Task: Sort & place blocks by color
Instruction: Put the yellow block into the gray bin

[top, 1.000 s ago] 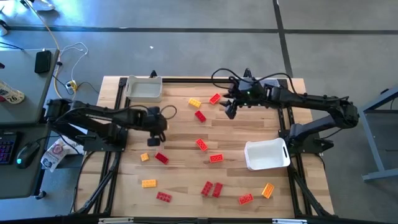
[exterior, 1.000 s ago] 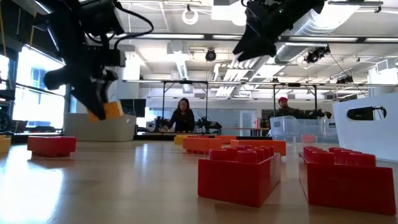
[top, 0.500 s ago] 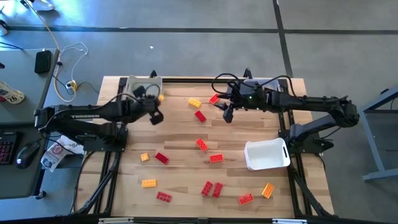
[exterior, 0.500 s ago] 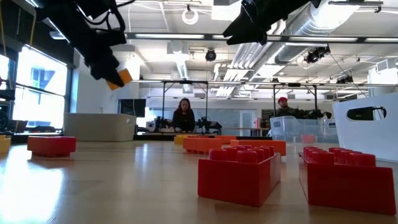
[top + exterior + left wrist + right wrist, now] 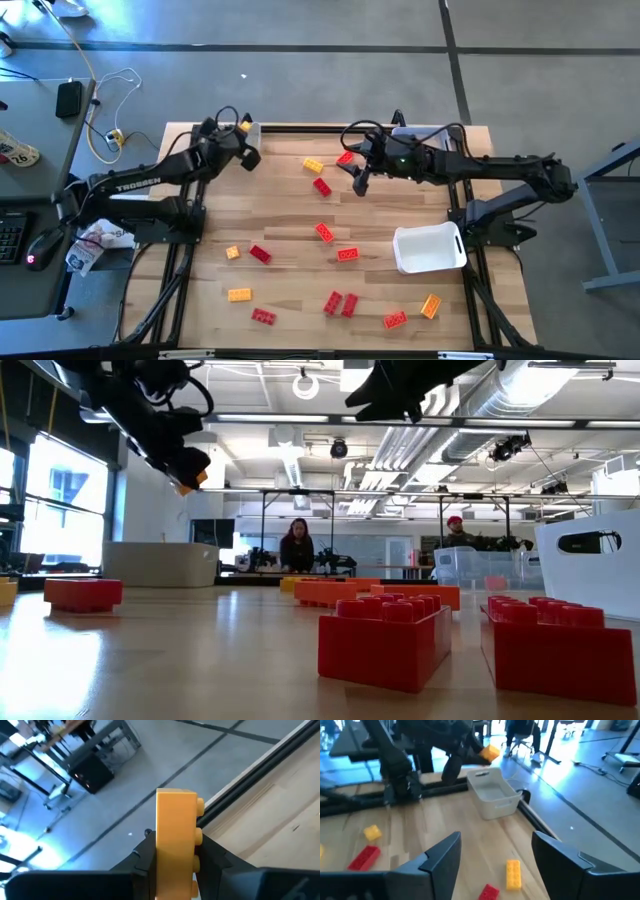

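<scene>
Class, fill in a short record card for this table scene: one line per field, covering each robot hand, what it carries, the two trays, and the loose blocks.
left hand: shut on a yellow-orange block, raised above the far-left tray
right hand: open, empty, above the table's far middle
near-right tray: white; no block visible inside
loose blocks: red, orange-red and yellow-orange, scattered on the table
nearest to right hand: red block
</scene>
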Action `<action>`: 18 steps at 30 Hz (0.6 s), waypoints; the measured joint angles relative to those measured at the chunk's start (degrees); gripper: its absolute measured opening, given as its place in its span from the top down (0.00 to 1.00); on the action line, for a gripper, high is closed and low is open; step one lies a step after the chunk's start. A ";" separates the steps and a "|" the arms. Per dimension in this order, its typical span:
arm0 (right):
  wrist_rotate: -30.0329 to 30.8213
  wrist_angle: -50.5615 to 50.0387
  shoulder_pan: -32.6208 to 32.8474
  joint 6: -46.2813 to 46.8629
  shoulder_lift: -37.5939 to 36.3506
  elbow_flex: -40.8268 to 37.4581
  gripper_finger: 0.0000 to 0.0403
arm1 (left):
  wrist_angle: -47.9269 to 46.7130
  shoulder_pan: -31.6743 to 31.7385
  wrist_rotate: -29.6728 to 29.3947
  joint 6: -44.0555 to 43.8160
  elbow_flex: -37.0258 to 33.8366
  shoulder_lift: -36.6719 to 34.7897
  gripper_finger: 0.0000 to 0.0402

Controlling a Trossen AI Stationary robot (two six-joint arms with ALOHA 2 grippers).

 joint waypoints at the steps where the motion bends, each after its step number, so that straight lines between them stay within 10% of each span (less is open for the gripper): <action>1: 0.40 0.27 0.00 0.02 0.52 0.00 0.43 | -0.23 1.24 1.44 -0.02 0.20 0.03 0.82; 18: 0.94 0.53 0.02 8.73 14.78 0.02 0.43 | -4.60 13.44 13.35 -11.98 3.14 7.87 0.82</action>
